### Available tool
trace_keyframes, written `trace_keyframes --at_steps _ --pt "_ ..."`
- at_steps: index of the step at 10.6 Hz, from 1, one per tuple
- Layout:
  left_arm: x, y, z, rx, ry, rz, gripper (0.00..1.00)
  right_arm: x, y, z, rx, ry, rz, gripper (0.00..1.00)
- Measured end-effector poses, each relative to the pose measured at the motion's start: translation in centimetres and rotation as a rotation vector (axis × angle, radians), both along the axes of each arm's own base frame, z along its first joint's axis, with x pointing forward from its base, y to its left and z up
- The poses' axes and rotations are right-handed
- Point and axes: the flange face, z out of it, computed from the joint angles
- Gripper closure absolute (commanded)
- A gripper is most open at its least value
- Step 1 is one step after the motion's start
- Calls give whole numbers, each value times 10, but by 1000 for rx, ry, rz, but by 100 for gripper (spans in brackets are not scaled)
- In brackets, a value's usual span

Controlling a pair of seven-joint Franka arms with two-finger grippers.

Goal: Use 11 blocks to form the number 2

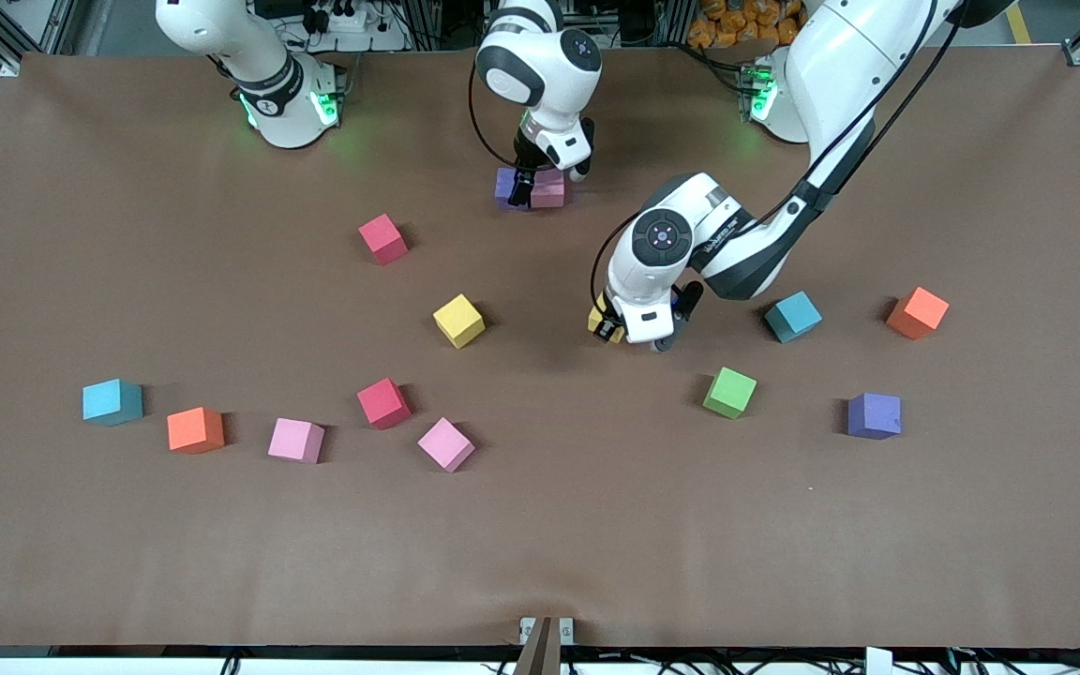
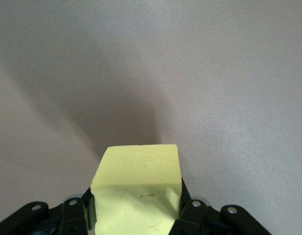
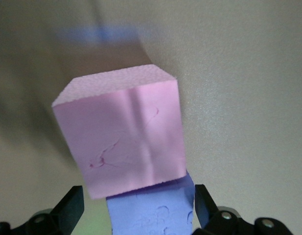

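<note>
Left pincer [image 1: 607, 326] is clenched on a yellow block [image 2: 136, 188], carried over bare surface [image 1: 540, 544] between the loose yellow cube [image 1: 458, 321] and the light blue cube [image 1: 792, 316]; the left wrist view shows the fingers [image 2: 76, 215] pressing two opposite faces, block square in the grip. Right pincer [image 1: 529, 184] is released, jaws spread either side of a pink block [image 3: 122, 137] that sits touching a purple block [image 3: 153, 213] near the robots' bases, so only two of the fourteen look placed. The remaining blocks lie scattered and well apart: red [image 1: 382, 238], red [image 1: 383, 403], yellow, two pink [image 1: 296, 441] [image 1: 446, 444], orange [image 1: 195, 430], light blue [image 1: 112, 402] toward the right arm's end; green [image 1: 729, 392], purple [image 1: 874, 416], orange [image 1: 917, 312], light blue toward the left arm's end. Handling, my read: foam, so very light and soft; the pink face shows creases and dents, so it marks easily. Matte skin should grip well, little slip risk. Take each cube on two parallel flat faces, mid-height, pincer squared to the cube's yaw; several sit rotated, so align the wrist first. Light squeeze only, since overclamping would deform the cube and it may spring off-line on release. Being this light, a placed block will shift if a finger brushes it, so open wide and lift straight up beside neighbours.
</note>
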Motion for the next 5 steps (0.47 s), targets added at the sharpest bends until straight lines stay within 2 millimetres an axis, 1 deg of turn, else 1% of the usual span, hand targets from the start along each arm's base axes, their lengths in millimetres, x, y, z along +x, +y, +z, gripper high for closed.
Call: trace_keyframes --at_steps 3,5 --pt "-12 3 -5 19 15 12 54 0 -4 19 24 4 -6 0" --pt "-19 3 -2 28 13 23 54 5 -12 35 41 10 -24 0"
